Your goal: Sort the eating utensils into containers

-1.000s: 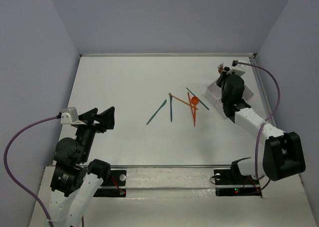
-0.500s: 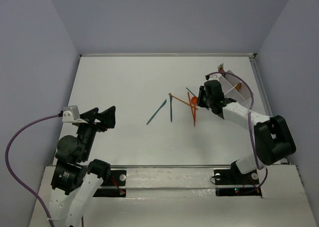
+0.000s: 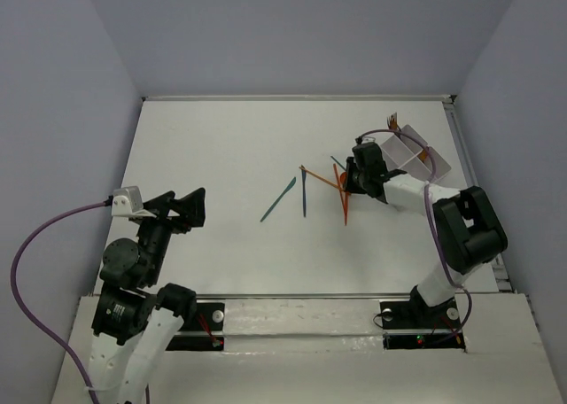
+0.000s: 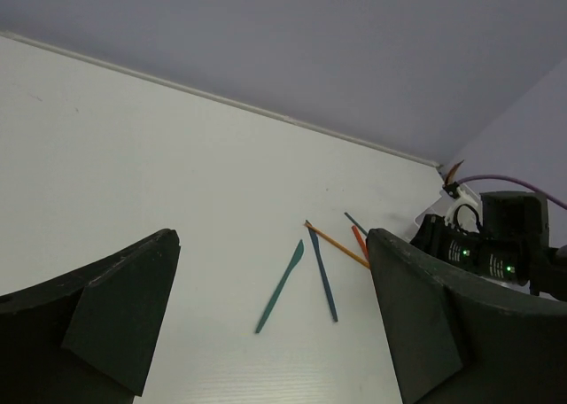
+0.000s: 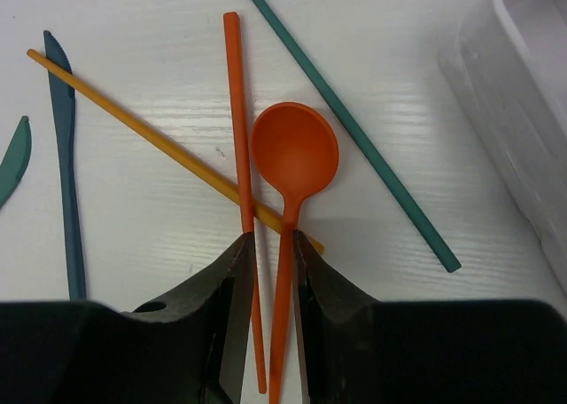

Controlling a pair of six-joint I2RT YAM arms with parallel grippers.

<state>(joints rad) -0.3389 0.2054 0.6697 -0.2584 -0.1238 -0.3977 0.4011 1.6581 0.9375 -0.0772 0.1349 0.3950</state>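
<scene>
An orange spoon [image 5: 294, 151] lies on the table with its handle between the fingers of my right gripper [image 5: 273, 240], which stands open by a narrow gap. A thin orange utensil handle [image 5: 237, 112] runs beside it, also between the fingers. A yellow-orange handle [image 5: 133, 120] crosses under both. A teal handle [image 5: 354, 134], a dark blue knife [image 5: 64, 156] and a teal knife [image 3: 278, 199] lie around them. The white tray [image 3: 416, 156] sits at the far right, with an orange utensil [image 3: 392, 120] sticking out. My left gripper [image 4: 270, 244] hovers wide open and holds nothing, far to the left.
The tray's wall [image 5: 532, 112] is close to the right of my right gripper. A purple cable [image 3: 35, 244] loops by the left arm. The table's back edge [image 3: 292, 97] meets the wall.
My right arm has swung left from over the tray to the orange spoon and now has its fingers on either side of the handle. The left arm has not moved.
</scene>
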